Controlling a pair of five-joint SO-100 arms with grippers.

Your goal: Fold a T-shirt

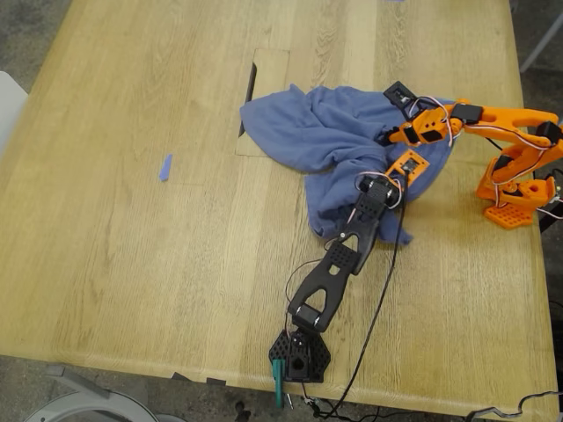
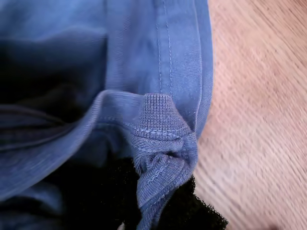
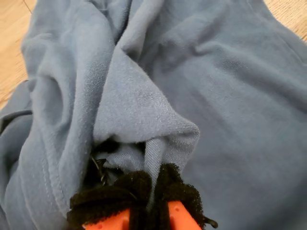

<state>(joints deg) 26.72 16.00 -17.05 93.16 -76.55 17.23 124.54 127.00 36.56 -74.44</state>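
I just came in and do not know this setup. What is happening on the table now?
Two small robot arms are working on a blue-purple cotton T-shirt, which lies crumpled, not yet folded, on the light wooden table. My second gripper, with orange fingers under black padding, is shut on a pinched fold of the cloth. My first gripper has a ribbed, stitched edge of the shirt bunched at its black padding. A small blue scrap lies apart, toward the exterior view's left.

a light oak counter (image 1: 132, 246) with straight grain fills most of the exterior view, evenly lit. a rectangular cable hatch (image 1: 268, 75) is cut into it, and a small blue strip (image 1: 165, 167) lies on the wood. grey floor (image 1: 26, 26) shows past the counter's edges.
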